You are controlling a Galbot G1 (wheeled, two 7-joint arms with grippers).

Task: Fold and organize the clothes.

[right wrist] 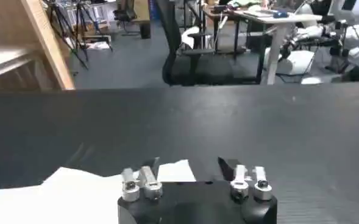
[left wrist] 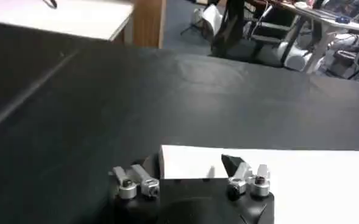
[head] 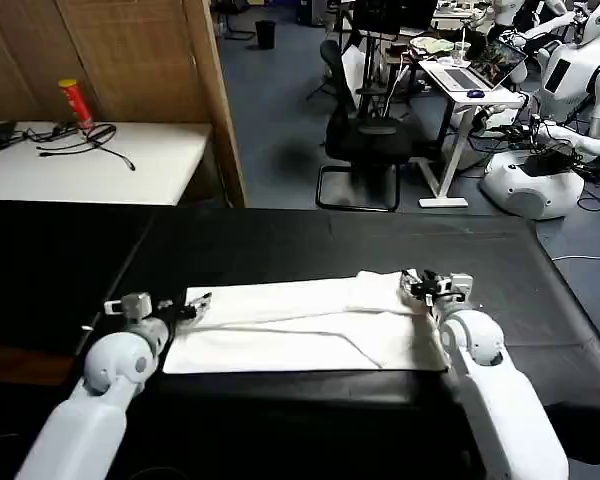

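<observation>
A: Where's the white cotton T-shirt (head: 300, 325)?

B: Lying flat on the black tabletop (head: 310, 245), folded into a long band running left to right near the front edge, plain side up, with a crease line along its middle

A: And the grippers?

B: The left gripper (head: 198, 303) sits at the band's left end. In its wrist view its fingers (left wrist: 231, 163) are spread apart, straddling the cloth's corner, and they clamp nothing that I can see. The right gripper (head: 416, 284) is at the band's far right corner, where the cloth bunches up a little; its fingers (right wrist: 227, 165) stand apart too, the cloth corner (right wrist: 173, 171) between them, not pinched

A: Anything behind?

B: A white table (head: 100, 160) with black cables (head: 80, 140), and a black office chair (head: 365, 130)
</observation>
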